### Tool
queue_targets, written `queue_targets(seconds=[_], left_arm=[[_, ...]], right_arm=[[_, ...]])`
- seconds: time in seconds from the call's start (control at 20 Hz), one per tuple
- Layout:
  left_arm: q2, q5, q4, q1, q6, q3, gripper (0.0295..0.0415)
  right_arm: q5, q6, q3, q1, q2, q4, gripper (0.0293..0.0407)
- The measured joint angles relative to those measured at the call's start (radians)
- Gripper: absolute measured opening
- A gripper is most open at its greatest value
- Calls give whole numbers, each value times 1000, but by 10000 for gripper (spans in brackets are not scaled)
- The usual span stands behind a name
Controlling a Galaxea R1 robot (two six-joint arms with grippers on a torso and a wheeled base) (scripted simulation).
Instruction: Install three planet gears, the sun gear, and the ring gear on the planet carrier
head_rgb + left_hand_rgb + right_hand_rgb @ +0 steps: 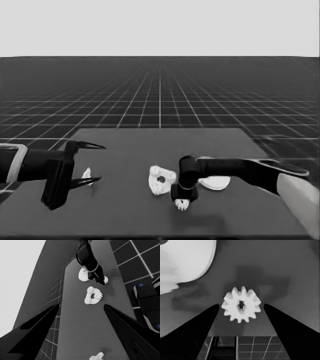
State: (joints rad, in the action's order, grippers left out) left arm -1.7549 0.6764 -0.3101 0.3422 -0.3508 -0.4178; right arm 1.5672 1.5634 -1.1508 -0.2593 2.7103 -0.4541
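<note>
Nearest the head cam, a planet gear [241, 304] is held up off the table [130, 210] near its front edge, between the right gripper's fingertips. Just behind-left sits the smaller round part [161, 180] w/ gears on it (at least two seen from the left wrist cam), and the larger round part [216, 182] lies just right of that, partly hidden by the right arm. Left gripper [97, 162] is parked over the table's left end, fingers spread, w/ the thin white piece [87, 176] below them, not held.
</note>
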Motion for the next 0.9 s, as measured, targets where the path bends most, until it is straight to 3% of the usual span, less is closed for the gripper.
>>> queue_targets(seconds=[0.1, 0.2, 0.25, 0.6, 0.75, 0.9], left_arm=[[0, 0, 0, 0, 0, 0, 385], [0, 0, 0, 0, 0, 0, 385], [0, 0, 0, 0, 0, 0, 385], [0, 0, 0, 0, 0, 0, 385], [0, 0, 0, 0, 0, 0, 385], [0, 0, 0, 0, 0, 0, 385]], right_arm=[[-1, -1, -2, -2, 0, -2, 385], [-1, -2, -2, -2, 0, -3, 314], [-1, -2, -2, -2, 0, -3, 310], [-1, -2, -2, -2, 1, -3, 310], [30, 92, 115, 187, -18, 189, 310], [25, 101, 124, 234, -18, 234, 310]])
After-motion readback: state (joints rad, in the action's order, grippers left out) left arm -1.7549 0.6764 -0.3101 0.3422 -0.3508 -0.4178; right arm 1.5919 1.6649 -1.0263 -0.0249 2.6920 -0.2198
